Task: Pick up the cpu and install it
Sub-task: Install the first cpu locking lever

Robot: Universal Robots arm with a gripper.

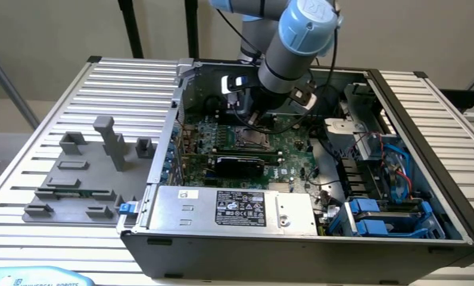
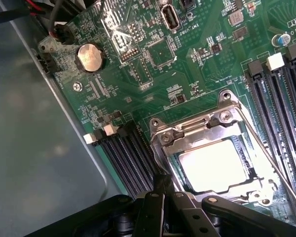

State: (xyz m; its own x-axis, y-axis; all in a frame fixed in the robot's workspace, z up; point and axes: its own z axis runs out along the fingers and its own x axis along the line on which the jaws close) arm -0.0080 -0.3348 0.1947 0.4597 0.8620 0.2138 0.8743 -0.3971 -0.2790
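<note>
Ribbed metal tabletop (image 1: 54, 101) carrying an open PC case (image 1: 301, 238), grey fixture blocks (image 1: 86, 173) at its left edge on the exterior view's left. Arm (image 1: 296, 42) lowered inside over the motherboard (image 2: 153, 64). Gripper (image 2: 160, 185) closed, empty, just above the socket (image 2: 222, 158). Cpu (image 2: 214, 165) seated within the socket frame, apparently already installed.

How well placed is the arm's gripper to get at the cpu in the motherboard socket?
Probably yes: the gripper, shut, sits just above the cpu, whose bright top lies exposed in the socket frame, with nothing between them.
</note>
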